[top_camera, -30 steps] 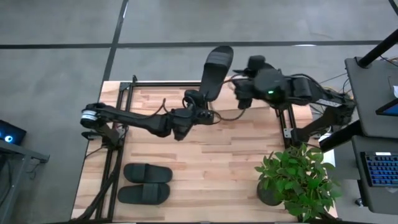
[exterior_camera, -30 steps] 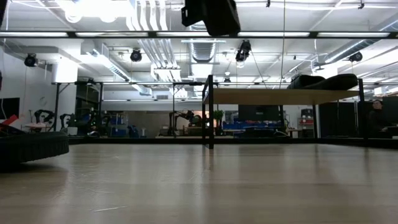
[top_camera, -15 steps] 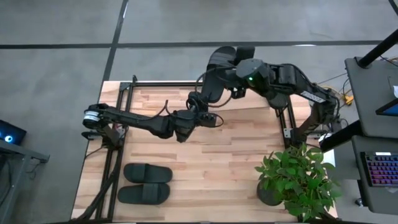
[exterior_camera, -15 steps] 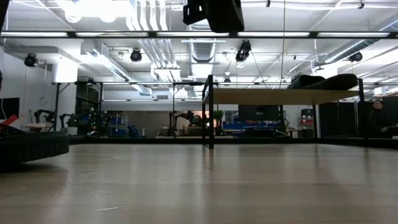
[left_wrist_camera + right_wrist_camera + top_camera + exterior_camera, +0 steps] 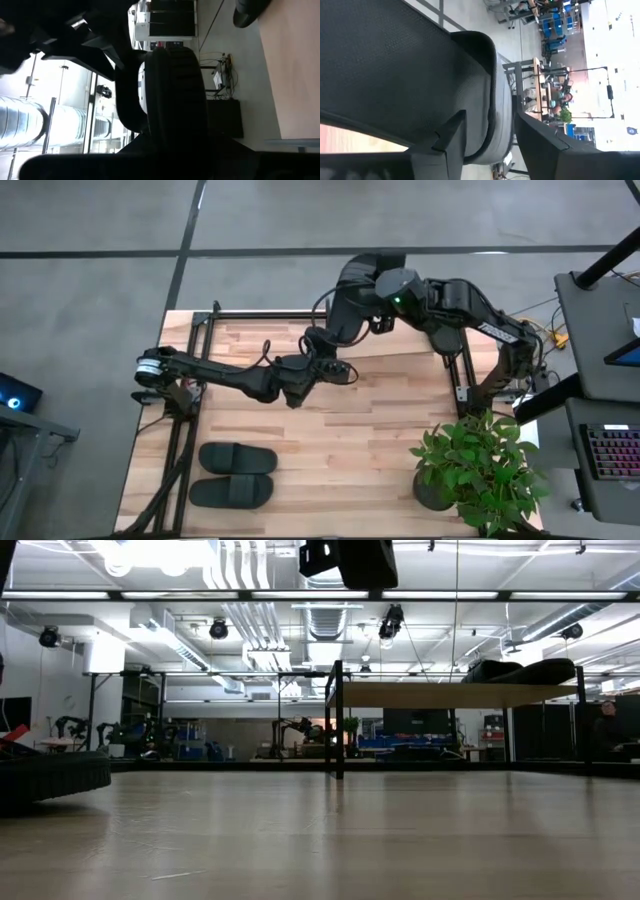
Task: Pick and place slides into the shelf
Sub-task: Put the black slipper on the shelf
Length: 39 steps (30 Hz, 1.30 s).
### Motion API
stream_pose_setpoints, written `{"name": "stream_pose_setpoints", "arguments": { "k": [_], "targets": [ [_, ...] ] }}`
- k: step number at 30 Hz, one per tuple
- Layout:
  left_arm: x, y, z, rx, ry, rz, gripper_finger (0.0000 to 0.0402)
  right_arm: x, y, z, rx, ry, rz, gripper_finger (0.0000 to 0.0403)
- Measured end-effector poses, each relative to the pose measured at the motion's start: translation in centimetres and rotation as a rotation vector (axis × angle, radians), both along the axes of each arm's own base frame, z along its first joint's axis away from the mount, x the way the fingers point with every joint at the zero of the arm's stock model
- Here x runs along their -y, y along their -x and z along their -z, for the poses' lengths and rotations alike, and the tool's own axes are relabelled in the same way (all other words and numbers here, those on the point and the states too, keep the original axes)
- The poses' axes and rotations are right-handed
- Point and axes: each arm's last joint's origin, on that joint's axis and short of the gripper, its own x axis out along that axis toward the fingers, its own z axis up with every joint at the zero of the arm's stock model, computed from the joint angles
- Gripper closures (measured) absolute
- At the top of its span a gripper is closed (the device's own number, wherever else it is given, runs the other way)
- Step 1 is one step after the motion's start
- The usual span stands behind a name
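My left gripper (image 5: 323, 352), over the table's middle, is shut on a black slide (image 5: 347, 300) that rises slanting toward the far edge. My right gripper (image 5: 376, 288) is open, its fingers on either side of that slide's far end (image 5: 492, 120). Two more slides (image 5: 237, 459) (image 5: 232, 492) lie soles down by the near left corner. A fourth slide (image 5: 520, 670) lies on the shelf's plank top (image 5: 450, 695). The right arm hides it in the high view. My left gripper pinches the slide at its lower end (image 5: 175, 125), seen edge-on with the ribbed sole and strap above the fingers. The slide is lifted clear and stands tilted upward from the hold. My right gripper: sole rim between its fingers (image 5: 451, 137); whether they touch, I cannot tell.
A potted plant (image 5: 480, 470) stands at the table's near right corner. The shelf's black frame (image 5: 462, 375) runs along the right side under the right arm. Bare wood lies between the paired slides and the plant.
My right gripper has swung from beside the slide toward the table's left and far edge, and now stands around the slide's raised end. The slide stays lifted in my left gripper and has shifted a little toward the right arm.
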Motion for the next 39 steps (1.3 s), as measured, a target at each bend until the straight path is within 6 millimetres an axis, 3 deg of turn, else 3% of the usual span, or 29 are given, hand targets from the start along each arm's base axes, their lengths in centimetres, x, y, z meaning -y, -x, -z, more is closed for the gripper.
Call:
{"name": "stream_pose_setpoints", "arguments": {
  "k": [4, 11, 23, 31, 39],
  "targets": [
    [0.04, 0.01, -0.14, 0.015, 0.002, 0.003, 0.036, 0.36, -0.13, 0.16, -0.01, 0.001, 0.008, 0.0281],
    [0.09, 0.07, -0.46, 0.027, -0.014, 0.008, 0.036, 0.43, -0.19, 0.22, -0.064, 0.036, -0.015, 0.0383],
    [0.1, 0.07, -0.55, 0.063, 0.002, 0.016, 0.0357, 0.5, -0.11, 0.15, -0.072, 0.068, 0.024, 0.0393],
    [0.27, 0.09, -0.52, 0.099, 0.025, 0.025, 0.0254, 0.66, 0.06, 0.19, -0.081, 0.077, 0.05, 0.0394],
    [0.2, 0.12, -0.45, 0.134, 0.053, 0.014, 0.0225, 0.57, 0.28, 0.15, -0.081, 0.066, 0.041, 0.0395]
  ]
}}
